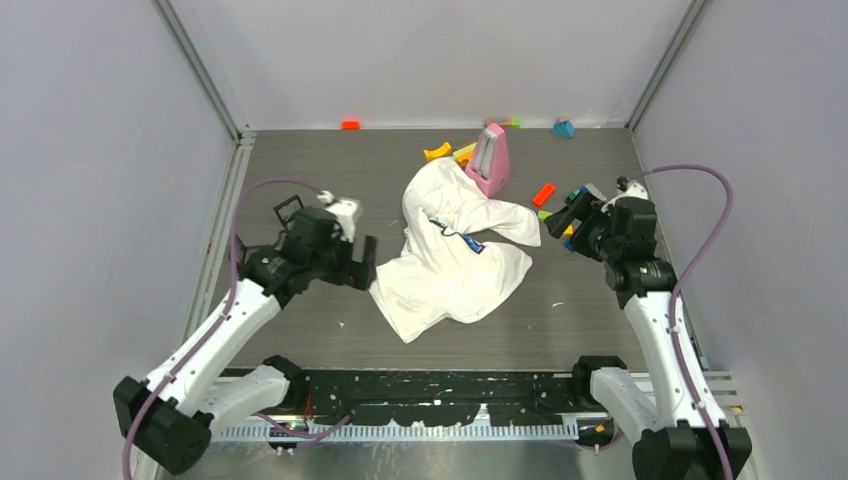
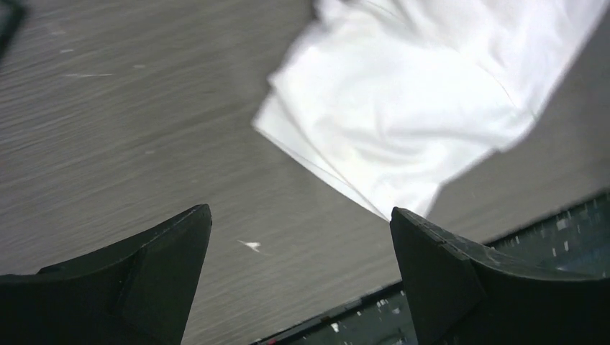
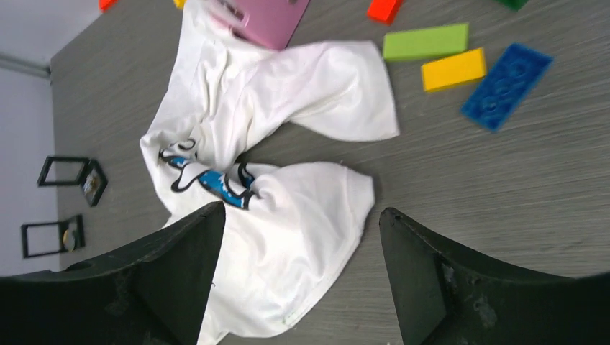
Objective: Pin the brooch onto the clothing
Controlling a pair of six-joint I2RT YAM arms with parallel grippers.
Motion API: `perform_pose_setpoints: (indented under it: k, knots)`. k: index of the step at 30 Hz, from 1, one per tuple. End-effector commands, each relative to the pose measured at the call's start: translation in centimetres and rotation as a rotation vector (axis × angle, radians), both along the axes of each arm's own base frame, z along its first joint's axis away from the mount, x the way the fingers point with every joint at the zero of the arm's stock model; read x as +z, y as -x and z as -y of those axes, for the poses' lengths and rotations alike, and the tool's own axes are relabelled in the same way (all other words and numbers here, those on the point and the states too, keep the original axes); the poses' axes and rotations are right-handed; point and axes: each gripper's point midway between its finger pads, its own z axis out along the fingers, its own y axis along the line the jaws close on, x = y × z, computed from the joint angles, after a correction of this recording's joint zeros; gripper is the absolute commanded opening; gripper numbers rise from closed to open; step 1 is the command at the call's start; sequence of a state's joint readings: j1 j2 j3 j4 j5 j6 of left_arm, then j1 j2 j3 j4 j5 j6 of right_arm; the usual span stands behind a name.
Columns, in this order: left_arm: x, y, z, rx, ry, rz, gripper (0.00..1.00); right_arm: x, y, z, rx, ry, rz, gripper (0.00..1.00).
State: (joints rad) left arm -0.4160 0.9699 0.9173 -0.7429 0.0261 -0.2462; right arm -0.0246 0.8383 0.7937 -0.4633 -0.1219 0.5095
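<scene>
Here we see the left gripper (image 2: 301,223) spread wide and empty towards the bench's left edge, just beside the crumpled white shirt (image 1: 450,270) lying mid-bench. The right gripper (image 3: 301,212), likewise spread and empty, hovers near the right edge by coloured blocks (image 3: 424,42).

Grey table (image 1: 300,160): crumpled T-shirt (image 1: 445,275); pink object (image 1: 490,160), possibly a box, at its far edge; coloured blocks (image 1: 544,194) to its right.

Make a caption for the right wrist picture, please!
Open right claw facing a crumpled white T-shirt, coloured blocks nearby.
</scene>
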Motion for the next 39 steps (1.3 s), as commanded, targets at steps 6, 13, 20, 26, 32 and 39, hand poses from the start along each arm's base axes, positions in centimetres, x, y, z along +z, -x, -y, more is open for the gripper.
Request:
perform_pose_setpoints:
  k: [6,13,20,26,32,39]
  knots:
    - [-2.5,5.9,12.6,-0.232,0.086,-0.049,0.99,-7.2,1.7,-9.2,0.246,-0.026,-0.26,0.82]
    - [-5.7,5.4,12.0,-0.094,0.159,-0.03,0.98,-11.1,5.2,-13.5,0.301,-0.162,-0.307,0.78]
    - [-8.5,3.5,7.7,0.059,0.249,-0.117,0.96,-12.0,8.9,-19.5,0.451,-0.172,-0.292,0.74]
    - [-8.4,2.4,5.8,0.117,0.29,-0.12,0.95,-10.2,9.5,-25.7,0.487,-0.134,-0.19,0.69]
    - [-7.6,1.9,4.5,0.143,0.302,-0.096,0.95,-9.2,10.6,-31.2,0.467,-0.146,-0.088,0.56]
    - [-6.9,2.4,3.7,0.133,0.287,-0.081,0.95,-10.8,11.0,-31.2,0.359,-0.105,-0.082,0.47]
